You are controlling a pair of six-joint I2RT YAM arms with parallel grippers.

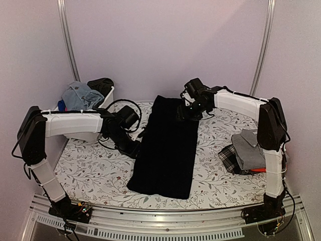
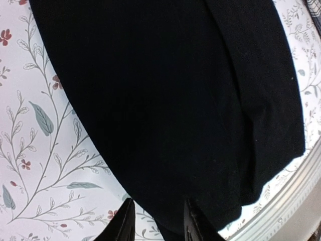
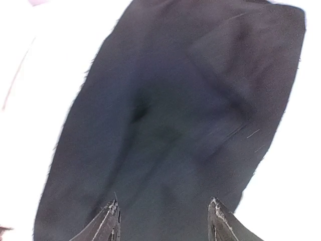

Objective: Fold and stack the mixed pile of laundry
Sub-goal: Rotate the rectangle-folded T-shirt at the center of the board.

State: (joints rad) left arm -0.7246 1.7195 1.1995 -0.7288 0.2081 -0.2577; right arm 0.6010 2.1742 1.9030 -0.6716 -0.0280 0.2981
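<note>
Black garment [image 1: 165,150] lies mid-worktop [image 1: 95,170] as a long narrow strip. It's flat and looks folded lengthwise once already.

L gripper [image 2: 158,202] sits at the garment's left edge, abt halfway along. Jaws apart, nothing pinched; cloth edge & worktop show thru the gap. R gripper [image 3: 164,202] is over the garment's far right corner, jaws wide, released, cloth flat below.

Right of the garment: grey folded piece [image 1: 248,148] on plaid cloth [image 1: 229,158], w/ a red sliver [image 1: 258,170] under it. Prob the stack so far. Far left of the garment: white tub [image 1: 109,96] w/ more laundry [image 1: 80,95] in it.

Step in hand, I'd say: mid-fold on the black piece, between grasps. Next move prob needs both grippers to pinch one short end, carry it over to the other end, then shift the bundle onto the stack.
</note>
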